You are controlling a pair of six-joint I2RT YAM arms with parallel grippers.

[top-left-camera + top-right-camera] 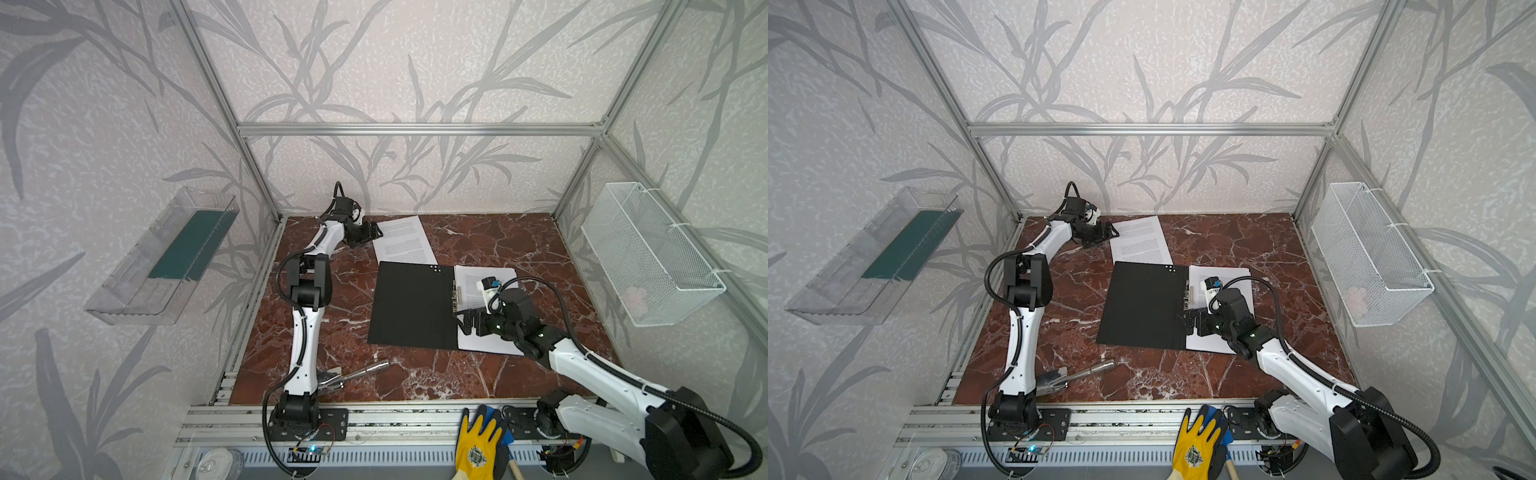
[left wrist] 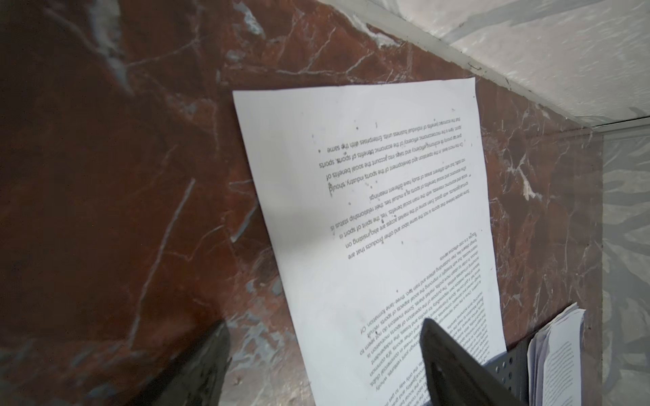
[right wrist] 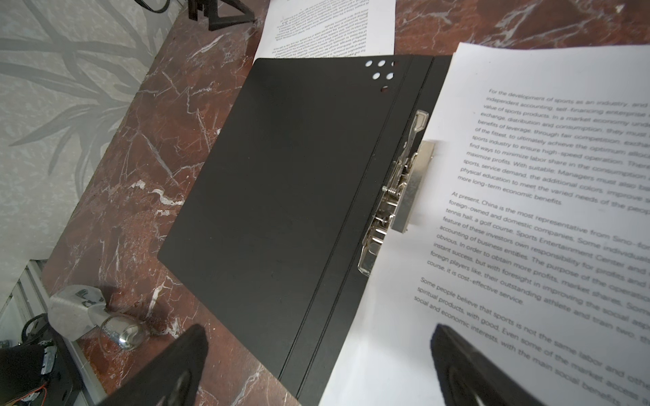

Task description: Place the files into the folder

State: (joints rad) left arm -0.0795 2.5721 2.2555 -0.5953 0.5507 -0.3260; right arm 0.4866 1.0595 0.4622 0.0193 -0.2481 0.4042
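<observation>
The folder (image 1: 411,305) lies open on the marble table (image 1: 519,245), black inside up, a stack of files (image 3: 527,211) on its right half by the metal clip (image 3: 397,197); one loose sheet (image 1: 403,241) pokes out from under its far edge. The left gripper (image 1: 376,230) straddles that sheet's edge, the right gripper (image 1: 463,322) hangs over the clip; both gape wide, gripping nothing.

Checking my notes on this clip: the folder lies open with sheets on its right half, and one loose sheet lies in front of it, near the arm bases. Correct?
Not quite. The loose sheet lies on the far side of the folder, by the left tool; both top views show it. The rest holds.
</observation>
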